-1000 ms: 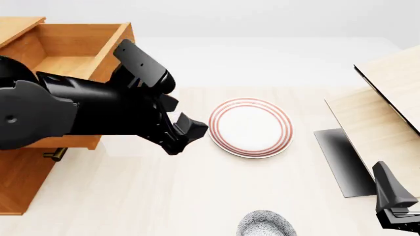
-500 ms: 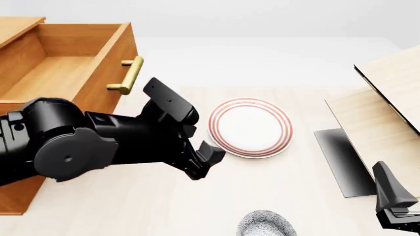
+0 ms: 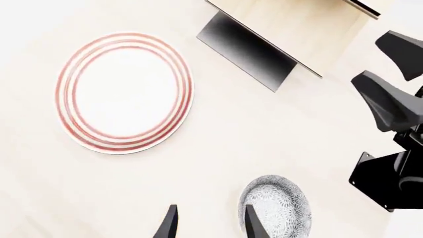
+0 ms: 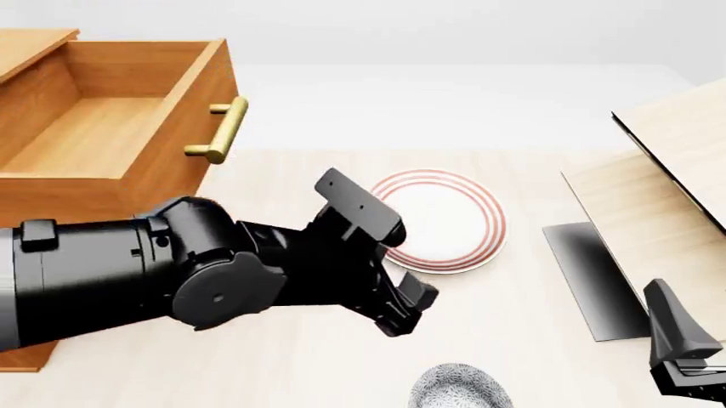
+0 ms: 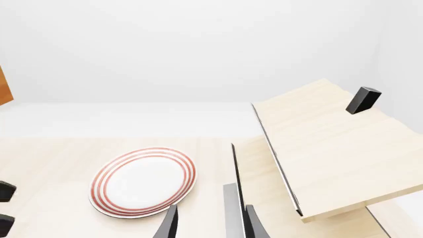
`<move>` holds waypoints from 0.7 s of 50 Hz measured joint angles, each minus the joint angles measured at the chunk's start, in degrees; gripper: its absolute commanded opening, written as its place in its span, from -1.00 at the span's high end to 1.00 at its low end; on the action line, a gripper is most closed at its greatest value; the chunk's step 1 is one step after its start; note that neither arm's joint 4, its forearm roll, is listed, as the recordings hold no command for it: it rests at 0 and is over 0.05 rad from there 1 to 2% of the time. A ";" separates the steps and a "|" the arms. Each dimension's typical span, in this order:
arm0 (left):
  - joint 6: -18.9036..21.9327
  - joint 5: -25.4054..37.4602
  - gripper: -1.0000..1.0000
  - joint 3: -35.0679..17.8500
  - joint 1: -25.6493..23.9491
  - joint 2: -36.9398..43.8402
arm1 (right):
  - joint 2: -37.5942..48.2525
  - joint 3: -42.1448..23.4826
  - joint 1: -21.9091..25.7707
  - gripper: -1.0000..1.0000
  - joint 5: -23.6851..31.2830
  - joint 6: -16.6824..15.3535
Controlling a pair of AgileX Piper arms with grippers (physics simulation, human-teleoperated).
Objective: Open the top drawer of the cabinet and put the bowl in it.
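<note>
The top drawer (image 4: 108, 127) of the cabinet (image 4: 34, 280) is seen pulled fully out, its inside bare, its brass handle (image 4: 221, 129) free; that is unchanged from half a second ago, so the opening step is judged done. What has changed: the left gripper (image 4: 406, 308) has been swung away from the drawer front, past the near edge of the plate (image 4: 454, 217), and is now carried down toward the bowl (image 4: 460, 389). Its fingers (image 3: 170, 225) are seen slightly apart with nothing between them, a narrow gap. In the left wrist view the bowl (image 3: 276, 207) is caught just beside one fingertip, not yet between them. The bowl is left on the table nearer than the plate, well apart from it, upright, untouched; it is cut by the frame edge in the front view. It is small, deep, round, white with dense dark speckle. Picking it up is judged the next step. The right gripper (image 5: 208, 223) is held beyond the plate's right side, idle, fingers a little apart, empty.
</note>
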 measured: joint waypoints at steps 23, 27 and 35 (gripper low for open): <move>-3.03 -2.27 -1.00 -2.22 -3.66 8.42 | 0.00 0.00 0.00 -1.00 0.00 0.00; -3.66 -2.38 -1.00 -2.52 -4.11 9.85 | 0.00 0.00 0.00 -1.00 0.00 0.00; -4.63 -2.66 -1.00 -3.09 -4.86 12.14 | 0.00 0.00 0.00 -1.00 0.00 0.00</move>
